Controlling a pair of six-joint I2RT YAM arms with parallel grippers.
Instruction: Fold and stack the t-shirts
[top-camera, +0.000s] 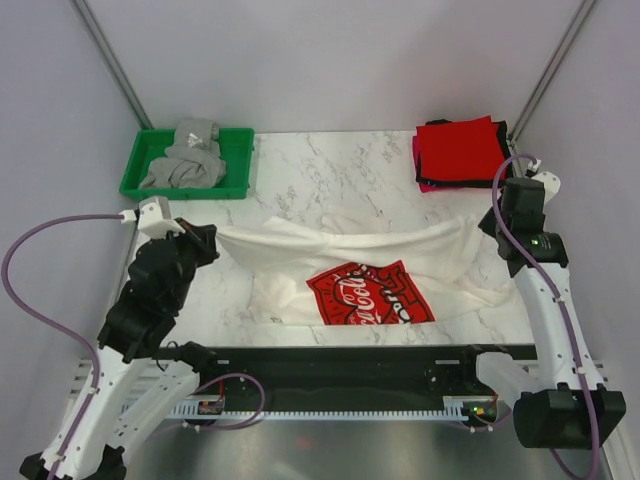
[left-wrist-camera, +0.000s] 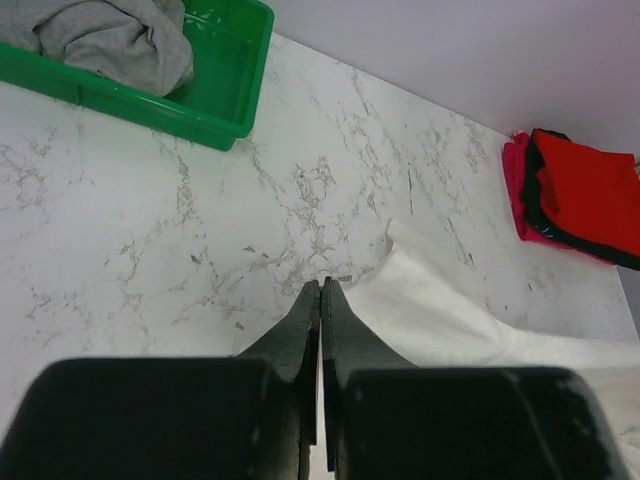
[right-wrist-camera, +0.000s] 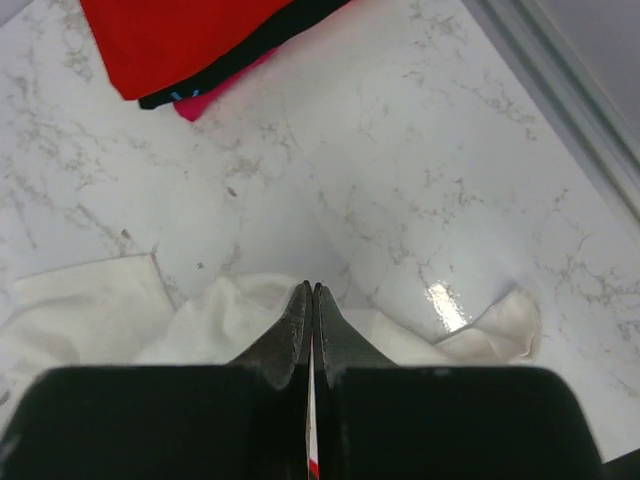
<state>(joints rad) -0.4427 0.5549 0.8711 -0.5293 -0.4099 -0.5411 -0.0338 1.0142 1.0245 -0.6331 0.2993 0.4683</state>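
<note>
Newbie: Surface is a table (top-camera: 350, 170) in white marble look with grey veins, right? Pretty glossy too, there's a glare spot in the right wrist view. Plain pale walls (top-camera: 330, 60) around it, and metal poles (top-camera: 110, 60) slanting up at the back corners. What's sitting on it?

Regular: Back left there's a green tray (top-camera: 238, 160), hard shiny plastic, with a grey t-shirt (top-camera: 190, 160) crumpled inside. Back right is a flat folded stack: red t-shirt (top-camera: 460, 150) on top, black t-shirt (right-wrist-camera: 250, 65) under it, pink t-shirt (right-wrist-camera: 205, 100) peeking out at the bottom. The white t-shirt (top-camera: 350, 245) lies across the middle-front, soft and wrinkly. Its upper edge is bunched into a band strung between the arms, and the red Coca-Cola print (top-camera: 370, 295) faces up, tilted.

Newbie: And the claws?

Regular: The left gripper (left-wrist-camera: 320, 285) is pinched tight on the white shirt's left end. The right gripper (right-wrist-camera: 311, 288) does the same on the right end, with a sliver of cloth between the pressed fingers.
</note>
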